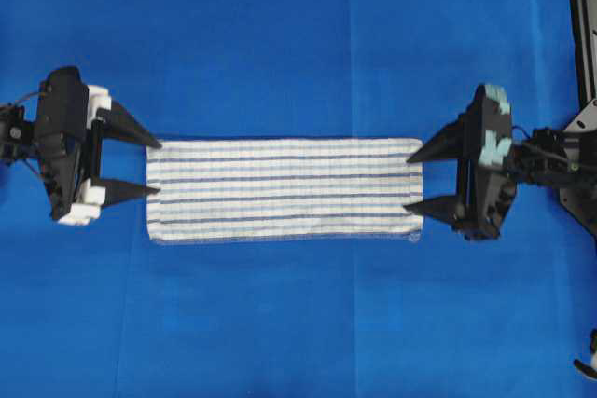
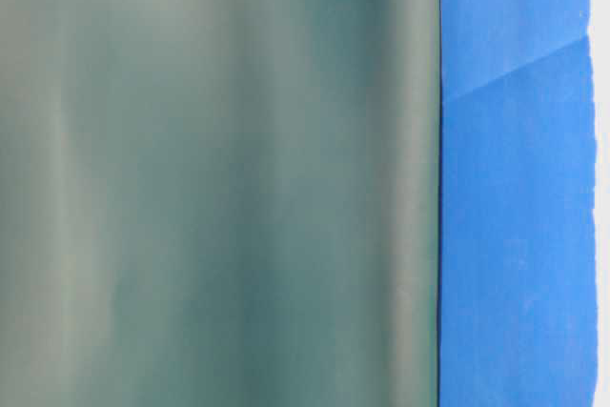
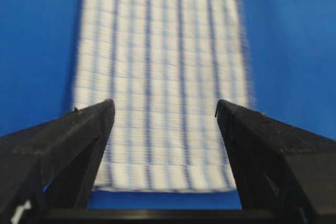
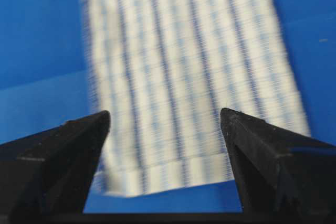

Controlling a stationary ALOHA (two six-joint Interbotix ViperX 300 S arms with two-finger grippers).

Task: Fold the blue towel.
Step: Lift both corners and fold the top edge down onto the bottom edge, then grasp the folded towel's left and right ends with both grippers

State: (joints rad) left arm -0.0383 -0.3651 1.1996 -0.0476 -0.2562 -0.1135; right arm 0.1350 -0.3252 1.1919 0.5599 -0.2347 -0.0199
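Towel lies flat in a long folded strip mid-worktop on the blue sheet — I see my left claw released at its left end, right claw released at its right end, neither holding anything.

The towel lies flat as a long strip on the blue sheet, with bare sheet above and below it. Its 2 short ends are flanked by the left gripper and right gripper, both spread wide.
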